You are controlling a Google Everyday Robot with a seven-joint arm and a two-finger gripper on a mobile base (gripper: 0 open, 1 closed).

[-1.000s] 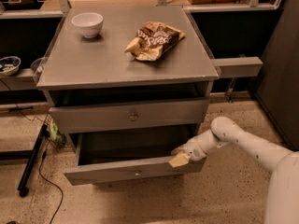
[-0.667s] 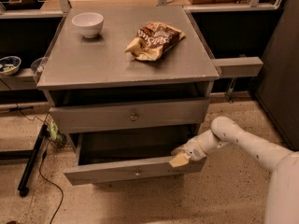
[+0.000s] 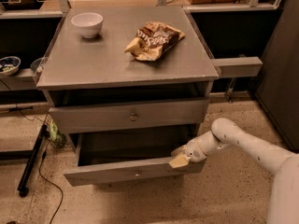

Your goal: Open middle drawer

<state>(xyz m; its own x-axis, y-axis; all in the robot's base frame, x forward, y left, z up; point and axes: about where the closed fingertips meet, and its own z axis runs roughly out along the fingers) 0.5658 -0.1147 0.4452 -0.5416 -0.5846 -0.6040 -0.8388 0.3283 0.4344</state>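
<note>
One camera is looking down from high in front of the grey wooden two-drawer cabinet (image 3: 117,64), facing its drawer fronts and taking in the whole flat top. It is sitting close enough that the cabinet is filling most of the frame. My white arm (image 3: 247,146) is reaching in from the lower right corner, and my gripper (image 3: 180,159) is sitting at the right end of the pulled-out lowest grey drawer front (image 3: 117,174).

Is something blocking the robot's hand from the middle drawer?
No, nothing visible is in the way. The gripper is right at the top right corner of the middle drawer, at its front panel. That drawer stands partly pulled out, and nothing visible sits in front of it.
</note>
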